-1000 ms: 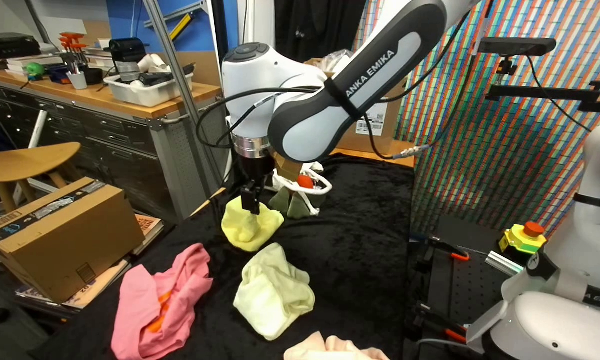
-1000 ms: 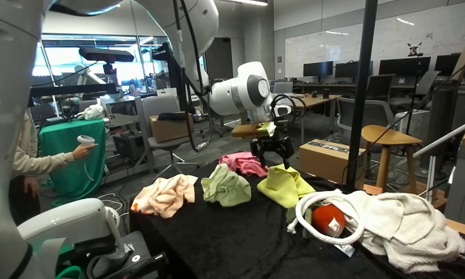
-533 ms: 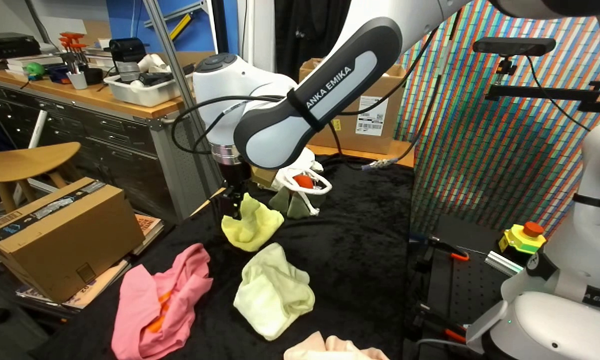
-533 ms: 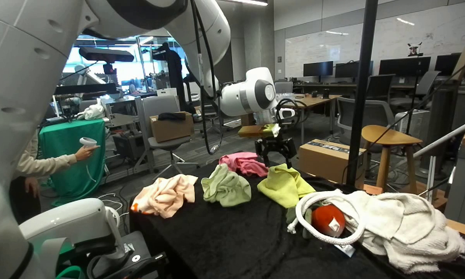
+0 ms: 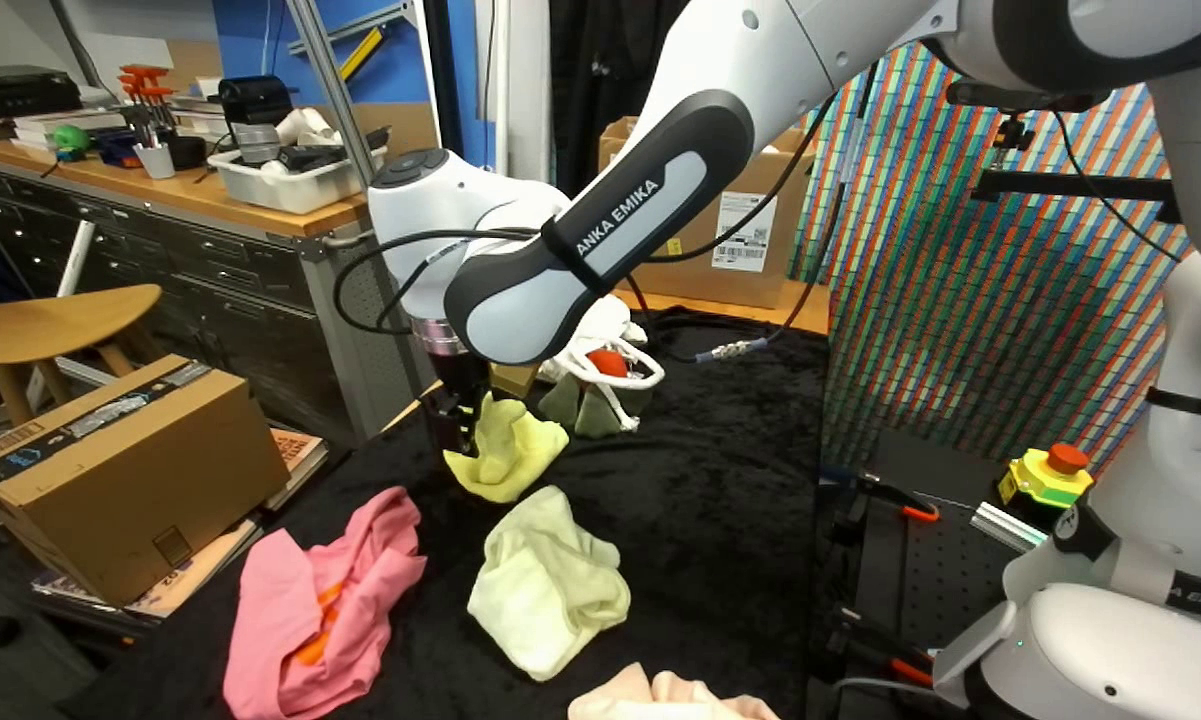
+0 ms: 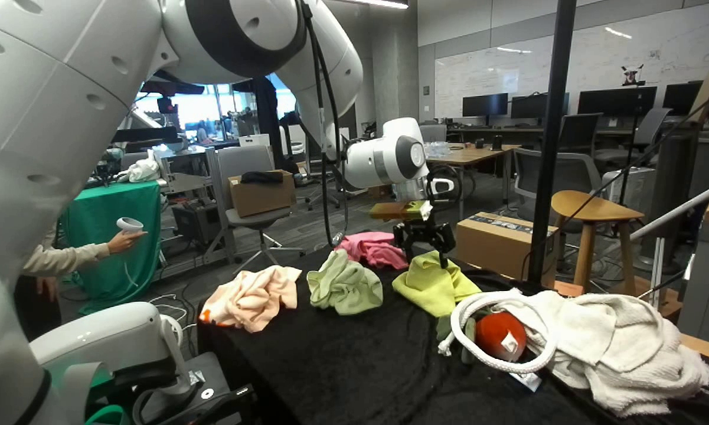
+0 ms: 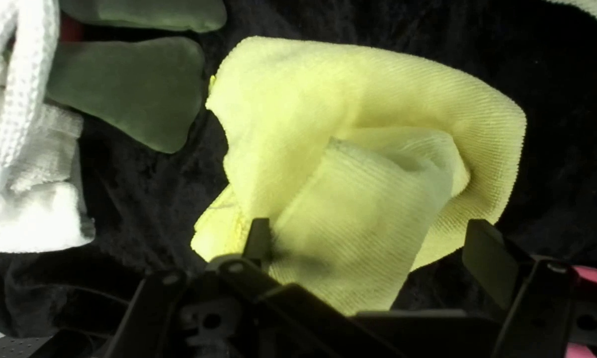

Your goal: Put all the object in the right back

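The crumpled bright-yellow ribbed cloth [image 7: 350,149] lies on the black velvety cover [image 5: 705,520], just under your black two-fingered gripper [image 7: 373,243]. Your fingers [image 7: 489,263] stand wide apart, unclenched; in the wrist view a raised fold of that cloth shows between them, and you cannot tell whether it touches either one. Just beside it you have two soft, dark-green rounded flaps [image 7: 139,94], then a white braided rope ring [image 6: 522,365], with a red round item [image 6: 497,333] showing through it in both exterior views and a heap of white towelling [image 6: 614,342] right by it. Near the yellow cloth, in an exterior view, sit a bunched, pale greenish-yellow cloth [image 5: 550,585] and a folded rose-pink cloth with orange marks [image 5: 290,600]. Farther from your gripper, the rumpled pale-peach cloth [image 6: 254,298] lies at the edge of the cover. Farthest out, a brown taped cardboard box [image 5: 140,480] stands off the cover, past the edge on the pink cloth's side
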{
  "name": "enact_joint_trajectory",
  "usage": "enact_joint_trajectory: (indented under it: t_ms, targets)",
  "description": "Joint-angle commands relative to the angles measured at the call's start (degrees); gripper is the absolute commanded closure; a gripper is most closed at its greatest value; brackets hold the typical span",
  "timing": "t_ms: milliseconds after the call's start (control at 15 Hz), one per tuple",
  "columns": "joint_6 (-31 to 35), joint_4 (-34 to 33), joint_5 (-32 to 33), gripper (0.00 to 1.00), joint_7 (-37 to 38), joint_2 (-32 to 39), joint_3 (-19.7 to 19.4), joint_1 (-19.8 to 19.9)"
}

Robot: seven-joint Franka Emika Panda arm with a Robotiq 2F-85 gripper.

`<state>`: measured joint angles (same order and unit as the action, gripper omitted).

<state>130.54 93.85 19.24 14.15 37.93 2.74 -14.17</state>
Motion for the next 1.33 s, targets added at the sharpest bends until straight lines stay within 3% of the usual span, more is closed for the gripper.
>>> enact_joint_trajectory:
  t_ms: [0, 200, 267, 400, 867, 1067, 1267]
  targets:
    - [-2.1, -3.4, -1.9, 0.0, -2.1, 2.2, -0.9, -0.1]
    - [-2.6, -3.6, -1.9, 0.0, -2.3, 2.6, -1.4, 0.1]
    - [-2.6, -3.5, -1.9, 0.25, -2.4, 2.6, -1.4, 0.2]
    - [-2.8, -3.1, -2.1, 0.35, -2.8, 2.2, -1.5, 0.5]
    - [-2.4, -1.8, -2.4, 0.94, -2.9, 0.5, -1.5, 1.0]
    - [-1.8, 0.0, -2.9, 1.0, -3.0, -1.3, -1.2, 1.3]
    - [-0.7, 2.5, -3.6, 0.95, -2.9, -3.8, -1.2, 1.4]
